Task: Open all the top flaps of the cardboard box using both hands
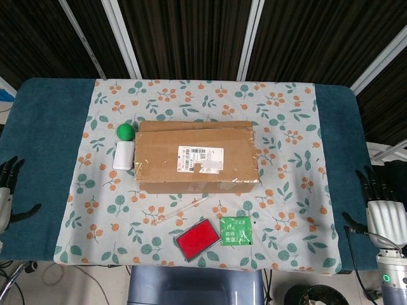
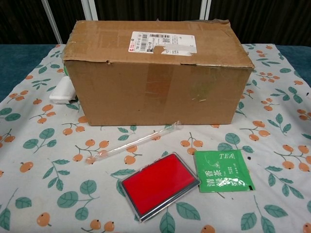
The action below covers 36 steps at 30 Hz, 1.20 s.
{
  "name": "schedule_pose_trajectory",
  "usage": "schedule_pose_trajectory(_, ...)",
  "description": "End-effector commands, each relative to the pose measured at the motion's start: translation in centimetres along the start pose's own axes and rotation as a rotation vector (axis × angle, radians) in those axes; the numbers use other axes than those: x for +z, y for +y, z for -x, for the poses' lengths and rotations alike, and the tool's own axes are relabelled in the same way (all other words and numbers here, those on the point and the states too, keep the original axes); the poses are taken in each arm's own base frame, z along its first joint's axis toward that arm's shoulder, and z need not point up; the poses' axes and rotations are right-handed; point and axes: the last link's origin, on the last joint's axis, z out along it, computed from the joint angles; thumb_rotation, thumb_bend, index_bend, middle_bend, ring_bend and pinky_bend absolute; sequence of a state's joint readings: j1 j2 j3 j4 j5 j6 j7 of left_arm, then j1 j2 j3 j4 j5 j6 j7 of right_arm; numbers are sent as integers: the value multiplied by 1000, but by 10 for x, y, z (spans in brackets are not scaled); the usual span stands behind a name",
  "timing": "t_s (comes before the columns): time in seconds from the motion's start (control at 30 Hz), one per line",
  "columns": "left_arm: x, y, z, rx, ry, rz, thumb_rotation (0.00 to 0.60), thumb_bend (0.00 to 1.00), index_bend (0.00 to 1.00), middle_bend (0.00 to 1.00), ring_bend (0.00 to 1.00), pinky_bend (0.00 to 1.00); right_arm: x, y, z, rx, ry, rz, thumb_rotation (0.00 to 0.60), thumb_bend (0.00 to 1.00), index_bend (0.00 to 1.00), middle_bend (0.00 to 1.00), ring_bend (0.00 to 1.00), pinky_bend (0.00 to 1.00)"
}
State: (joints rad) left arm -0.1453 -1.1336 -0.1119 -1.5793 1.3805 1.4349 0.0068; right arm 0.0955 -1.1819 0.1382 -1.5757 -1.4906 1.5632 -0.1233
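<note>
Seeing both hands only in head view, partly cut off at the frame edges: left hand [image 1: 6,190] and right hand [image 1: 381,210] holding nothing, fingers spread. Cardboard box [image 1: 198,157], flaps closed, sits mid-counter between them, well apart from both.

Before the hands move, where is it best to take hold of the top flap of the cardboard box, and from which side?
Probably at the front edge of the top flap, which lies flat and closed on the cardboard box. The left hand and right hand rest open at the table's sides, so each could come in from its own side, fingertips hooking under the edge near a corner and lifting.
</note>
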Motion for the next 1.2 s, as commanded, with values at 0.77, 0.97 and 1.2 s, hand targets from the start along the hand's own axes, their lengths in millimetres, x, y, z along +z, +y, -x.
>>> schedule_pose_trajectory(0.77, 1, -3, -2, -16, -10, -13, 600, 110, 0, 0, 0, 0, 125, -98, -64, 62, -35, -169, 600, 990, 38, 77, 62, 233)
schedule_pose_trajectory(0.97, 3, -4, -1, -21, -20, -24, 600, 110, 0, 0, 0, 0, 172, -138, -61, 78, -75, -193, 600, 1000, 122, 201, 166, 263)
schedule_pose_trajectory(1.2, 6, -5, 0, -30, -32, -36, 600, 109, 0, 0, 0, 0, 217, -183, -44, 73, -156, -205, 600, 1000, 180, 253, 223, 294)
